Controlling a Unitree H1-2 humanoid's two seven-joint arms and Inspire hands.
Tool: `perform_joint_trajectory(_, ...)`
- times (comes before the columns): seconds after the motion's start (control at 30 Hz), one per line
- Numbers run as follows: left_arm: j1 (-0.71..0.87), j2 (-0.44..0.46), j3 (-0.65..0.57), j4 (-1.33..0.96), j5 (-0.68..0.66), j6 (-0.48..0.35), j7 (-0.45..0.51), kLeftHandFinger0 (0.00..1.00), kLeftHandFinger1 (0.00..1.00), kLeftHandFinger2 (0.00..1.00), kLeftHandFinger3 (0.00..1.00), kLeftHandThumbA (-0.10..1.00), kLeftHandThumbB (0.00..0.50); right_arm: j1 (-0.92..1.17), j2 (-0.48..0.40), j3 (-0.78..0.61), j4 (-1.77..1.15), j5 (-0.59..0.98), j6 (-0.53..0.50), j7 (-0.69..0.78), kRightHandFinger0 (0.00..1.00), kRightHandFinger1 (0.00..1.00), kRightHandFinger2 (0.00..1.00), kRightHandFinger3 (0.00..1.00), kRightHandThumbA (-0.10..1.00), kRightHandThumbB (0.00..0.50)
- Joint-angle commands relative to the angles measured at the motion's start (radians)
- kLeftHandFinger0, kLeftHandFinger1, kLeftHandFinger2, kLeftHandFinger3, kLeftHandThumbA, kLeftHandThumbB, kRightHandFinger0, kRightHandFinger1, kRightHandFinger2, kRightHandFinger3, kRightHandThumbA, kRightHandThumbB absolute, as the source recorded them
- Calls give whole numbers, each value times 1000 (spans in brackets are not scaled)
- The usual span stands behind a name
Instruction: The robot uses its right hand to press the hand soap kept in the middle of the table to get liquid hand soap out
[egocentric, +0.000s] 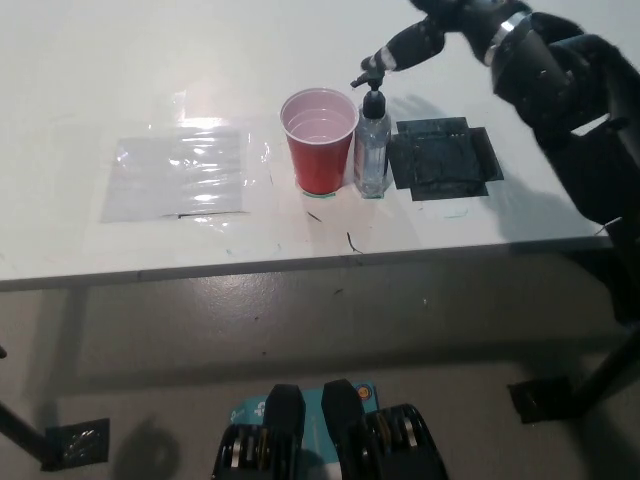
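While your right robot hand (432, 30) hangs up and right of the pump, one finger (385, 60) just over it, holding nothing, the soap (373, 140) stands upright mid-counter (150, 80), touching the cup (320, 140). The press is done; lift the hand up and away.

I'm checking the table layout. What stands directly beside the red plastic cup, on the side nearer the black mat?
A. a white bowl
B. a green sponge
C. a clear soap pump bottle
C: the clear soap pump bottle with a black pump head stands against the red plastic cup, between it and the black square mat.
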Motion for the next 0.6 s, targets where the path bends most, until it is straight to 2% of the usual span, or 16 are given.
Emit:
perform_joint_trajectory(0.0, -2, 11, 26, -32, -10, 19, -5, 1000, 1000, 1000, 894, 343, 0, -10, -48, -45, -95, 18, 62, 41, 1000, 1000, 1000, 1000, 1000, 412)
perform_joint_trajectory(0.07, 0, 8, 28, -29, -12, 19, 0, 1000, 1000, 1000, 885, 328, 0, 6, -60, -65, -119, 26, 79, 45, 1000, 1000, 1000, 1000, 1000, 427)
perform_joint_trajectory(0.13, 2, 8, 27, -37, -4, 19, -5, 1000, 1000, 1000, 891, 327, 0, 23, -75, -84, -137, 35, 81, 44, 1000, 1000, 1000, 1000, 1000, 413)
perform_joint_trajectory(0.23, 0, 1, 42, -43, -6, 19, -16, 1000, 1000, 1000, 900, 313, 0, 60, -100, -123, -194, 53, 109, 59, 1000, 1000, 1000, 1000, 1000, 423)
perform_joint_trajectory(0.3, 2, 7, 35, -41, -14, 19, -9, 1000, 1000, 1000, 920, 304, 0, 92, -114, -150, -225, 70, 113, 62, 1000, 1000, 1000, 1000, 1000, 407)
perform_joint_trajectory(0.37, 5, 10, 31, -37, -13, 19, -2, 1000, 1000, 1000, 911, 307, 0, 113, -122, -163, -245, 73, 113, 59, 1000, 1000, 1000, 1000, 1000, 424)
perform_joint_trajectory(0.4, 3, 6, 35, -37, -4, 19, -6, 1000, 1000, 1000, 923, 312, 0, 146, -134, -184, -264, 87, 100, 50, 1000, 1000, 1000, 1000, 1000, 413)
perform_joint_trajectory(0.5, 7, 6, 36, -37, -11, 19, 0, 1000, 1000, 1000, 903, 320, 0, 183, -141, -215, -283, 110, 80, 39, 1000, 1000, 1000, 1000, 1000, 404)
perform_joint_trajectory(0.57, 7, 4, 39, -38, -13, 19, -1, 1000, 1000, 1000, 858, 323, 0, 222, -143, -242, -301, 119, 80, 24, 1000, 1000, 1000, 1000, 1000, 424)
